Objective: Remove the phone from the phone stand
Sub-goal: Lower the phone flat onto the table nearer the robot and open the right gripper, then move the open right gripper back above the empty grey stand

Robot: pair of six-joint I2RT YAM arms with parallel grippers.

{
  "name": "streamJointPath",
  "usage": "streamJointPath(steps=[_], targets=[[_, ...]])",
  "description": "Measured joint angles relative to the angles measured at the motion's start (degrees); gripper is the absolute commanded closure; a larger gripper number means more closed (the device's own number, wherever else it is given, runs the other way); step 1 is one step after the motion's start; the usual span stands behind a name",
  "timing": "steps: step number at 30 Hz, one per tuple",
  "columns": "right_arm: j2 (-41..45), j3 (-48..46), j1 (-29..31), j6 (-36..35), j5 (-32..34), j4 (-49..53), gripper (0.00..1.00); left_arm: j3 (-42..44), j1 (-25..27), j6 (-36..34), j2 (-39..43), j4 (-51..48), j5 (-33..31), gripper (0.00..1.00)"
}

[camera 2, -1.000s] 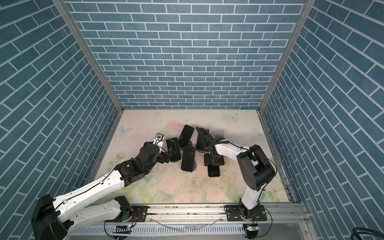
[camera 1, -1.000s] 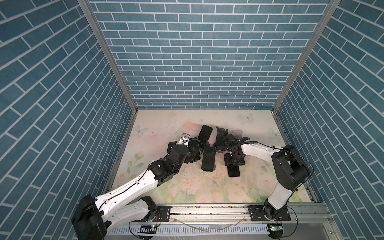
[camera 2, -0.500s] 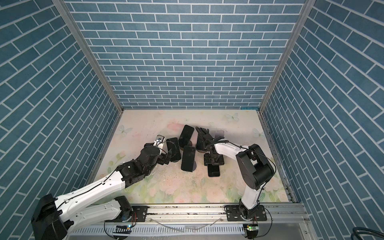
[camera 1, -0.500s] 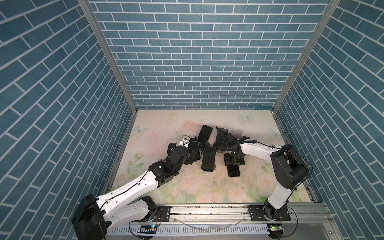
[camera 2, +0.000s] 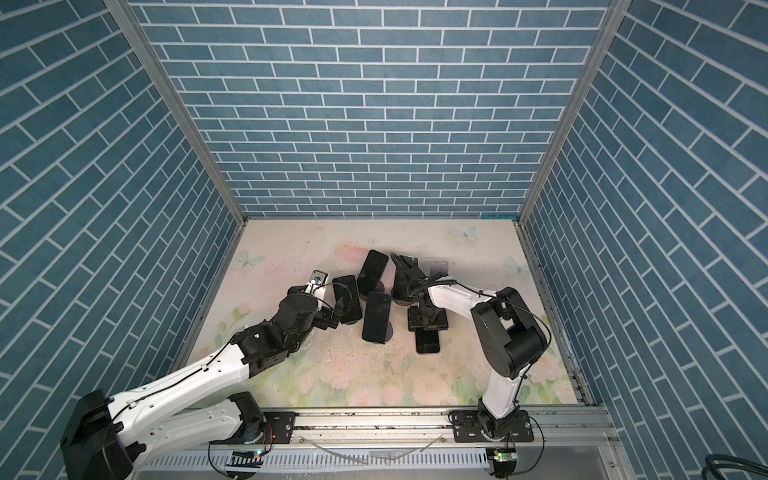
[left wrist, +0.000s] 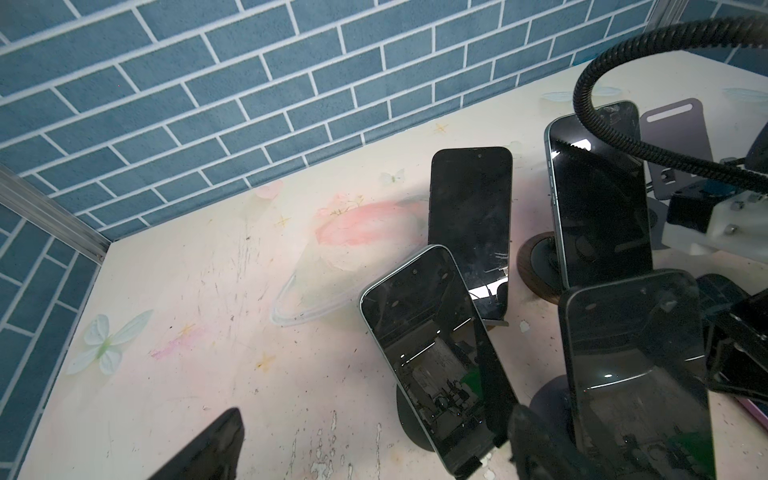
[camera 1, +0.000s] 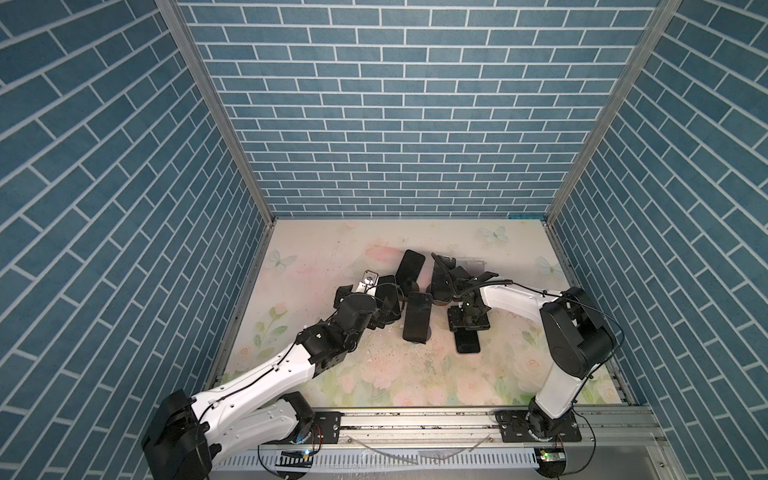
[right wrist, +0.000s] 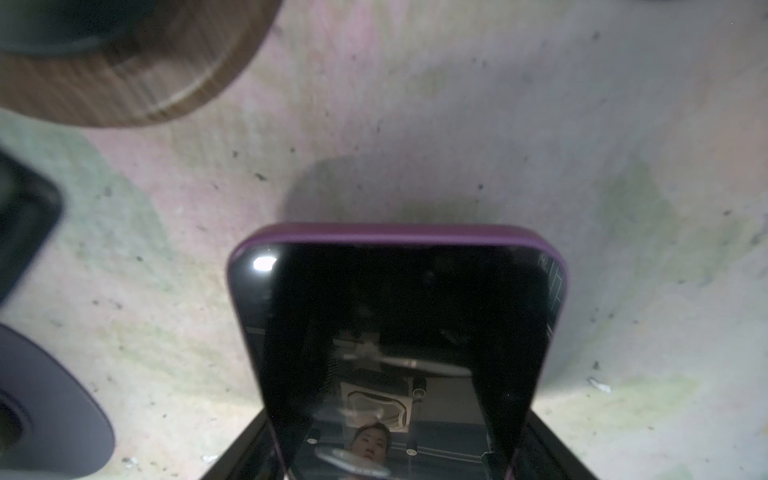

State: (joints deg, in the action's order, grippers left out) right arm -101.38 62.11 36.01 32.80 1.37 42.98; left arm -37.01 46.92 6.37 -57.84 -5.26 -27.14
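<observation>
Since the right end effector (camera 1: 467,326) clamps the purple-cased phone (right wrist: 399,332) just over the tabletop (camera 1: 332,374), release looks near; left end effector (camera 1: 384,309) gapes empty.

White-and-black twin-arm robot on a metal rail (camera 1: 415,419).
The left arm (camera 1: 266,374) has white shell links, bulky black joints and a thin black cable running along the shell. The right arm (camera 1: 511,301) is built alike, with a large rounded black elbow block (camera 1: 577,336). A ribbed black hose (left wrist: 582,89) arcs by its wrist, where a white housing (left wrist: 715,239) carries small silver screws. Black base plates (camera 1: 509,430) with bolt heads fix both to the rail.
</observation>
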Motion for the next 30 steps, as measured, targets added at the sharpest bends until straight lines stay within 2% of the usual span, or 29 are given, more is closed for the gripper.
streamJointPath(steps=[12,24,30], targets=[[-0.09,0.02,0.11,0.44,0.33,0.04,0.19,0.42,0.0,0.0,0.74,-0.02,-0.09,0.0],[0.0,0.09,0.11,0.39,0.63,0.2,0.17,0.42,0.0,0.02,0.74,-0.02,-0.26,0.0],[3.39,0.09,0.33,-0.07,3.56,-1.31,0.15,0.42,0.0,0.02,0.76,-0.11,-0.26,0.0]])
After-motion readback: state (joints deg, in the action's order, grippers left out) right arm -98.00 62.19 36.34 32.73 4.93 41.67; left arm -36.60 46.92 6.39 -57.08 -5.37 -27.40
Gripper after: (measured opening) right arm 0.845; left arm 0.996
